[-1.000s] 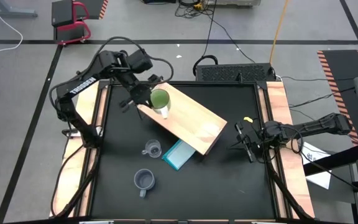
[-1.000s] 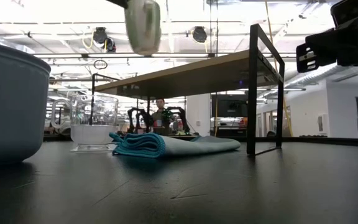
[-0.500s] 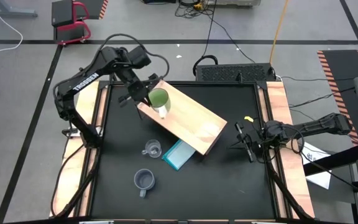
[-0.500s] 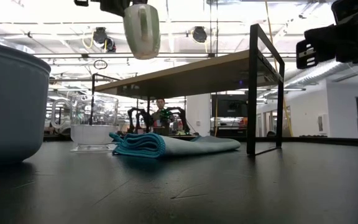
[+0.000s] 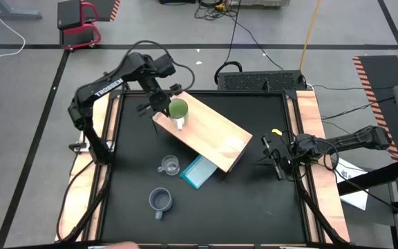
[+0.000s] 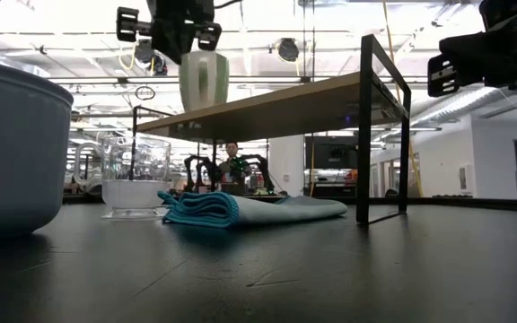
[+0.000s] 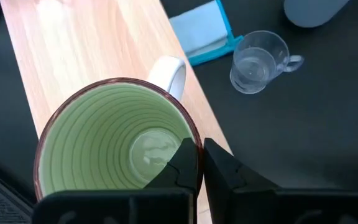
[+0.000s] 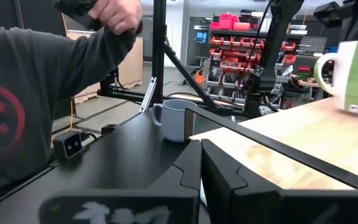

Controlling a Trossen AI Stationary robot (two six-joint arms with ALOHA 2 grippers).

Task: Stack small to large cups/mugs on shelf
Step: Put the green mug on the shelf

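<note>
The lime-green mug (image 5: 177, 110) with its white handle (image 7: 169, 71) is upright over the far-left end of the wooden shelf (image 5: 213, 135), held by my left gripper (image 7: 202, 155). The grey-blue mug (image 5: 159, 200) and the clear glass cup (image 5: 169, 165) stand on the black table near the shelf's left side. In the low view the mug (image 6: 203, 81) is right at the shelf top (image 6: 285, 106). My right gripper (image 5: 271, 155) waits shut near the table's right edge. My left gripper holds the lime-green mug by its rim (image 7: 194, 140), on its left side. One finger (image 7: 182, 165) is inside the mug and the other (image 7: 224, 173) outside, coming from above and pointing down. The mug is upright; whether its base rests on the shelf I cannot tell.
A folded light-blue cloth (image 5: 199, 171) lies half under the shelf's near edge. The shelf stands on thin dark legs (image 6: 364, 135). A person's dark sleeve and hand (image 8: 36, 87) show beyond the table in the right wrist view. Bare board stretches along the shelf toward its right end (image 5: 230, 145).
My left gripper has moved down with the lime-green mug, from well above the shelf to the level of the shelf top, staying shut on the rim. The mug has stayed upright. The other things have not moved.
</note>
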